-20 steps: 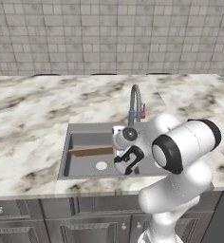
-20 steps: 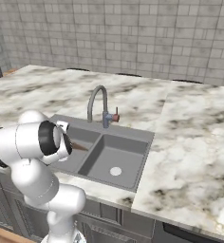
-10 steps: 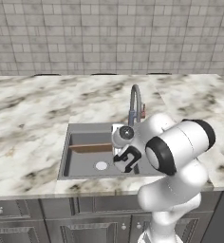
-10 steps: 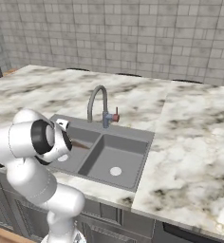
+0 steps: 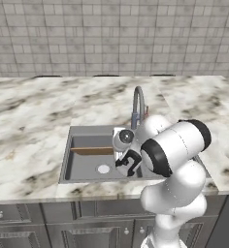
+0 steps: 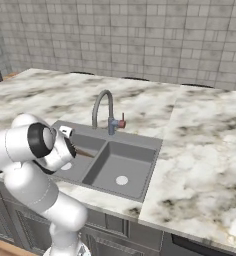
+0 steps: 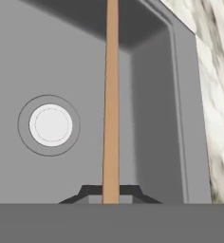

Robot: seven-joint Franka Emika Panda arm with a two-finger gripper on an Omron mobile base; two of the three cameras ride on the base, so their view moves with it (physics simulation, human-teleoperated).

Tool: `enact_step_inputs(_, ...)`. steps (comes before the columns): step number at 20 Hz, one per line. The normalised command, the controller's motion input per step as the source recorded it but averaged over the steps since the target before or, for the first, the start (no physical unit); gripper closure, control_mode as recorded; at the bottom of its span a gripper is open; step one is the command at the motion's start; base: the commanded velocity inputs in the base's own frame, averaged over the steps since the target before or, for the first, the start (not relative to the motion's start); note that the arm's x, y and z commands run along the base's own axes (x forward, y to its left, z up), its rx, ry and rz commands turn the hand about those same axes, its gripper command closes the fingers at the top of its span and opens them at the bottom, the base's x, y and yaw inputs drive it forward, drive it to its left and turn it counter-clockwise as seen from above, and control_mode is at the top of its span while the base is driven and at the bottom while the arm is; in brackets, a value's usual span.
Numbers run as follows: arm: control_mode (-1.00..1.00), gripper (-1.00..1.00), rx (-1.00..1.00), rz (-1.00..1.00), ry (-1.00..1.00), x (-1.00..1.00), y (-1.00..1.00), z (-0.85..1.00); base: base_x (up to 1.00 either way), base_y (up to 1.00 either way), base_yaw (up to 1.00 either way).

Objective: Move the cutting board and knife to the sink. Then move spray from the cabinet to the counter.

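The cutting board (image 7: 111, 104) stands on edge in the left basin of the sink (image 5: 70, 131), a thin light-brown strip running away from the hand. My gripper (image 7: 111, 192) is shut on its near end, one dark fingertip on each side. From the left base camera the board (image 5: 92, 150) lies along the basin's back part, with the gripper (image 5: 127, 163) low over the basin at its right end. On the right base camera a short piece of the board (image 6: 83, 152) shows past my arm, inside the sink (image 6: 151, 145). The knife and spray are out of view.
A curved faucet (image 5: 138, 99) rises behind the sink, close to my forearm. The round drain (image 7: 51, 125) lies in front of the board. White marble counter (image 5: 24, 121) surrounds the sink, and a tiled wall stands behind.
The arm's elbow and forearm have shifted slightly over the sink. The board stays gripped in the left basin, in much the same place.
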Motion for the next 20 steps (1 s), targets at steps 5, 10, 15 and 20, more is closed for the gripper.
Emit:
enact_step_inputs(5,-1.0,1.0,0.0,0.0,0.0,0.01,0.0,-0.37,0.0,0.0,0.0)
enact_step_inputs(10,-1.0,1.0,0.0,0.0,0.0,0.0,0.0,-0.46,0.0,0.0,0.0)
enact_step_inputs(15,-1.0,1.0,0.0,0.0,0.0,-0.04,0.0,-0.51,0.0,0.0,0.0)
enact_step_inputs(20,-1.0,1.0,0.0,0.0,0.0,-0.24,0.02,-0.55,0.0,0.0,0.0)
